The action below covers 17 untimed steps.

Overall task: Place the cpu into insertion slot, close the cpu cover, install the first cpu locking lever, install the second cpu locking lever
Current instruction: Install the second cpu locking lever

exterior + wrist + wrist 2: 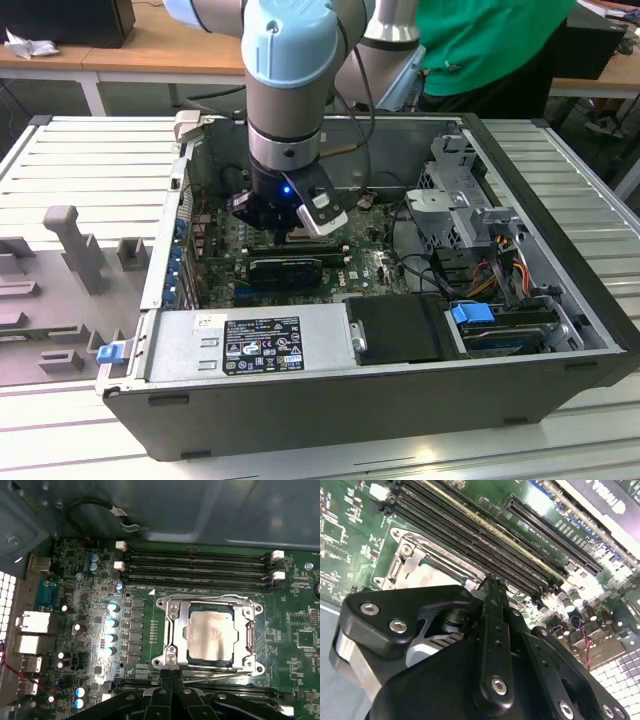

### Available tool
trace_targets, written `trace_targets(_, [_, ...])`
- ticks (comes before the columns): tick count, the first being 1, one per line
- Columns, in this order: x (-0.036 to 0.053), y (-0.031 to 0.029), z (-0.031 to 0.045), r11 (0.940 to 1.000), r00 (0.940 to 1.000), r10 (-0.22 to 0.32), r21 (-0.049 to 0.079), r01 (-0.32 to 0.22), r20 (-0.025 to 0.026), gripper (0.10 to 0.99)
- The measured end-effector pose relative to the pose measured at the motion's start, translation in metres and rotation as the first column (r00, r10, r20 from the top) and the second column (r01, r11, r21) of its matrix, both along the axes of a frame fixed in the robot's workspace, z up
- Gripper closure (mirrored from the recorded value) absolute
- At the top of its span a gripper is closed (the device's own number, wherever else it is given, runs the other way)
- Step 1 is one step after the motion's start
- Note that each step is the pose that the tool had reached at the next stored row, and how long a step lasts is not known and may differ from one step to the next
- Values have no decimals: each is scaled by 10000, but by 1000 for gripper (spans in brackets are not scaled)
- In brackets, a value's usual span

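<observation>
Looking at your gripper (170, 672): fingers together, gripping nothing. Cpu (211, 633) sits in the slot (212, 656), cover (175, 630) down.

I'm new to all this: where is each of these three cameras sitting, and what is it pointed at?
Exterior view: off the arm, above the open computer case, looking down; the arm and tool show over the motherboard.
First wrist view: on the arm, looking down at the cpu seated under the cpu cover; the fingertips show, pressed together.
Second wrist view: on the arm, looking along the tool's black body toward the memory slots.
Both wrist views share the socket and memory slots.
</observation>
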<state>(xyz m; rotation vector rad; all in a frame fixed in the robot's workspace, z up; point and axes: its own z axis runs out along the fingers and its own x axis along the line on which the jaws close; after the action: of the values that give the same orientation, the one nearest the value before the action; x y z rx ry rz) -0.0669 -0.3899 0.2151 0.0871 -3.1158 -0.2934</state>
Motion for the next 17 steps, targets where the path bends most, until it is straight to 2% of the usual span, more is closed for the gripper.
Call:
trace_targets(3, [-12, -58, -16, 9998, 10000, 21, 199, -21, 1, 980])
trace_targets(6, [-21, -76, -46, 9990, 10000, 25, 446, -25, 1, 980])
trace_targets(9, [-38, -78, -103, 9987, 10000, 26, 504, -26, 0, 980])
trace_targets(12, [-48, -77, -129, 9967, 10000, 25, 806, -25, 1, 980])
trace_targets(17, [-54, -76, -164, 9954, 10000, 27, 955, -27, 2, 980])
